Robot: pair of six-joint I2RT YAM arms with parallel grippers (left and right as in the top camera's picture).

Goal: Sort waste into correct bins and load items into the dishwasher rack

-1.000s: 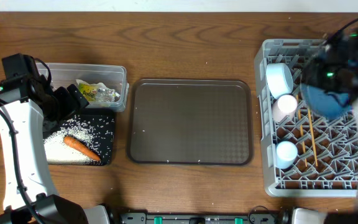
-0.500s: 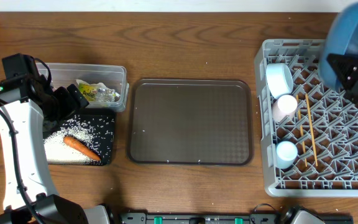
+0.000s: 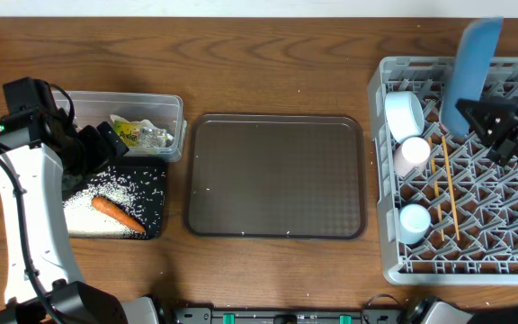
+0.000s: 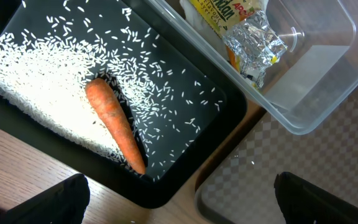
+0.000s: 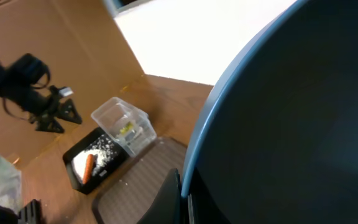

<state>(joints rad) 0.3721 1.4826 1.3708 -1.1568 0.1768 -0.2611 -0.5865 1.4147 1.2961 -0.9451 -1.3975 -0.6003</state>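
Note:
My right gripper (image 3: 491, 119) is shut on the rim of the large blue plate (image 3: 472, 67), holding it on edge above the back of the grey dishwasher rack (image 3: 392, 261). In the right wrist view the plate (image 5: 291, 124) fills the right half of the frame, pinched at my gripper (image 5: 184, 196). The rack holds a light-blue bowl (image 3: 404, 113), a pinkish-white cup (image 3: 413, 153), a light-blue cup (image 3: 414, 220) and chopsticks (image 3: 448, 193). My left gripper (image 3: 106, 144) hangs open over the black tray (image 3: 157, 175), which holds rice (image 4: 36, 81) and a carrot (image 4: 115, 134). The wrapper (image 4: 241, 31) lies in the clear tub (image 3: 174, 112).
A large dark-brown serving tray (image 3: 277, 175) lies in the middle of the wooden table, between the bins and the rack. Its corner (image 4: 253, 186) shows between my left fingers (image 4: 42, 202) in the left wrist view.
The right gripper has lifted the blue plate from low over the rack and turned it upright on edge, then shifted it slightly left. The left arm has not moved.

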